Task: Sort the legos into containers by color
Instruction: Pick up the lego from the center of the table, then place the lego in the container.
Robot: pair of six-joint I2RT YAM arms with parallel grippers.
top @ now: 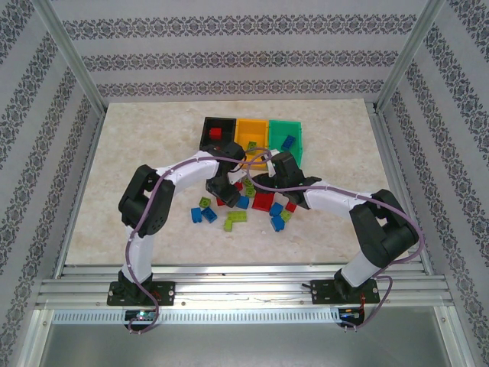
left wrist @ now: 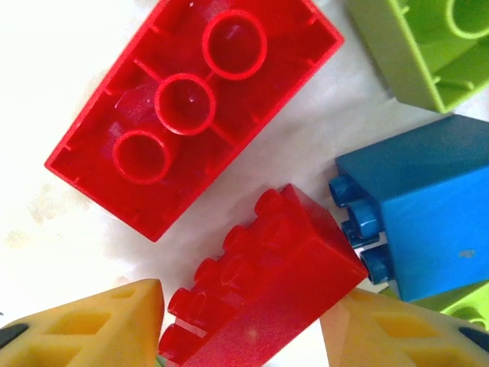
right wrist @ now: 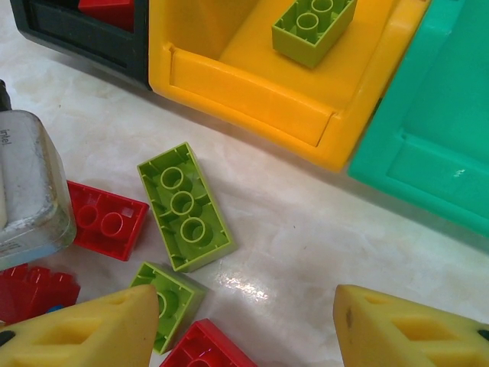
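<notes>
A small red brick (left wrist: 267,283) lies on its side between the yellow fingers of my left gripper (left wrist: 241,329), which are closing on it. Around it are a long red brick (left wrist: 195,107) turned studs-down, a blue brick (left wrist: 420,222) and a lime one (left wrist: 428,46). My right gripper (right wrist: 246,329) is open over bare table, just right of a long lime brick (right wrist: 183,206) and a small lime brick (right wrist: 172,302). Beyond stand the black bin (right wrist: 84,38), orange bin (right wrist: 244,99) and green bin (right wrist: 428,145). A lime brick (right wrist: 313,27) lies in the orange bin.
Both grippers, the left (top: 227,191) and the right (top: 256,180), work close together over the loose pile. Blue (top: 202,215), lime (top: 235,222) and red (top: 263,201) bricks lie nearer the bases. A red brick (top: 216,135) is in the black bin and a blue one (top: 288,142) in the green bin.
</notes>
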